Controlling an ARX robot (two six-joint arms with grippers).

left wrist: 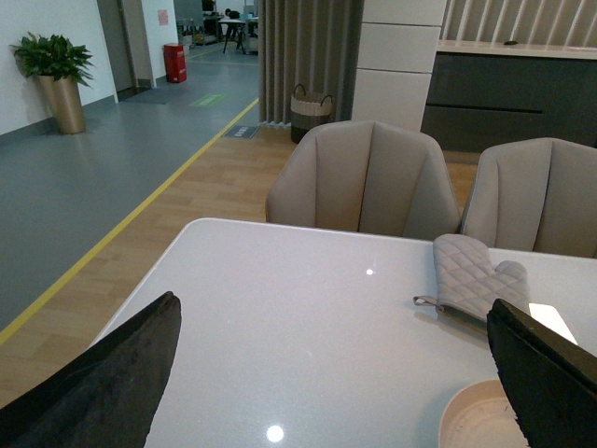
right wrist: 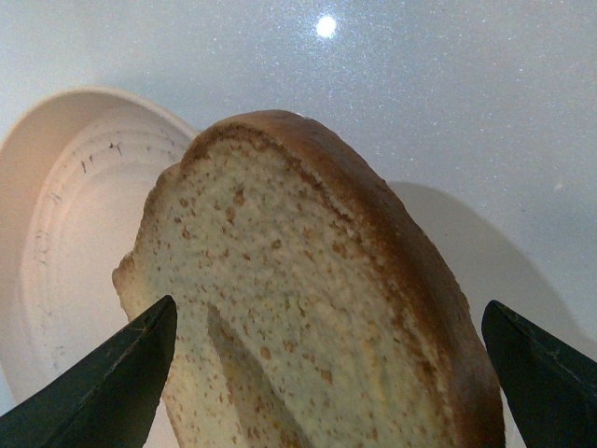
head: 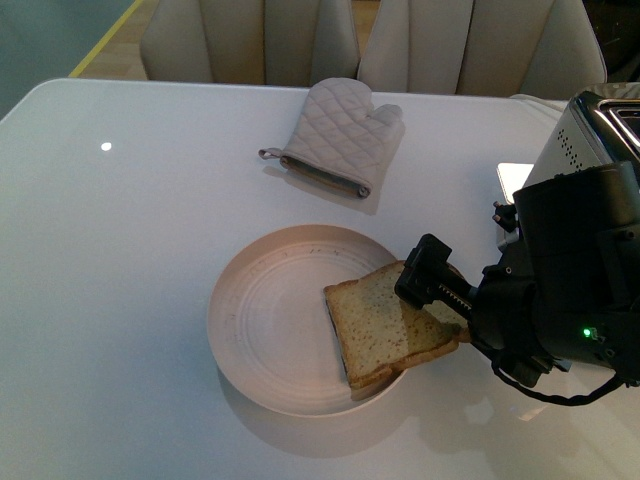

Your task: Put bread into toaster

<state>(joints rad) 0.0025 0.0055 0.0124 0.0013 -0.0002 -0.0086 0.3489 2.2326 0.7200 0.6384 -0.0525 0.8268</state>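
Note:
The bread [head: 385, 322], a tan speckled slice with a brown crust, lies on the right side of a round cream plate [head: 265, 320] and overhangs its rim. My right gripper [head: 425, 290] is open and sits low over the slice's right edge. In the right wrist view the bread [right wrist: 308, 308] fills the space between the spread fingers [right wrist: 103, 392], with neither finger touching it. The silver toaster [head: 572, 135] stands at the table's far right, partly hidden behind my right arm. My left gripper [left wrist: 326, 392] is open and empty above the table and does not show in the front view.
A quilted grey oven mitt [head: 340, 135] lies behind the plate; it also shows in the left wrist view [left wrist: 471, 275], as does the plate's rim [left wrist: 471, 420]. Beige chairs [head: 270, 40] stand along the table's far edge.

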